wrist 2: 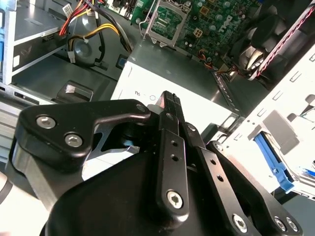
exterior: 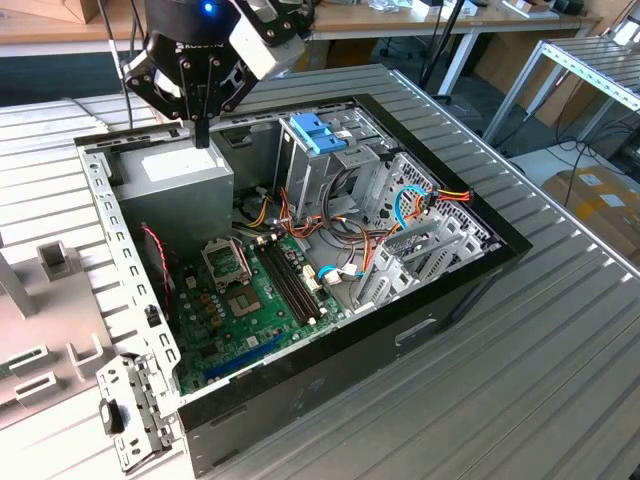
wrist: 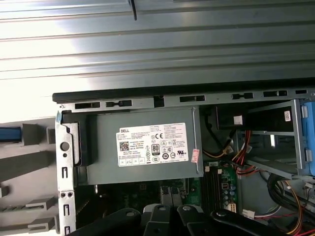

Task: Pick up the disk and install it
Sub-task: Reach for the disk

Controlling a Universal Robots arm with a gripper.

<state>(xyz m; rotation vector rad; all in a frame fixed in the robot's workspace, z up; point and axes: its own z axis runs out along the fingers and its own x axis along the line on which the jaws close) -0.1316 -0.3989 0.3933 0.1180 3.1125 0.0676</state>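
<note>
over power supply [exterior: 175, 172], gripper [exterior: 203, 133] closed, empty; disk [wrist 2: 269, 157] shows bright blue rail, outside case [exterior: 440, 305].

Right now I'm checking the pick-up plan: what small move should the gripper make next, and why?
Probably a sideways shift off the power supply toward the disk. The gripper hangs shut and empty just above the supply inside the case. In the second wrist view, the disk's blue rail sits in the pale holder outside the case wall, so the pick-up has not begun.
</note>
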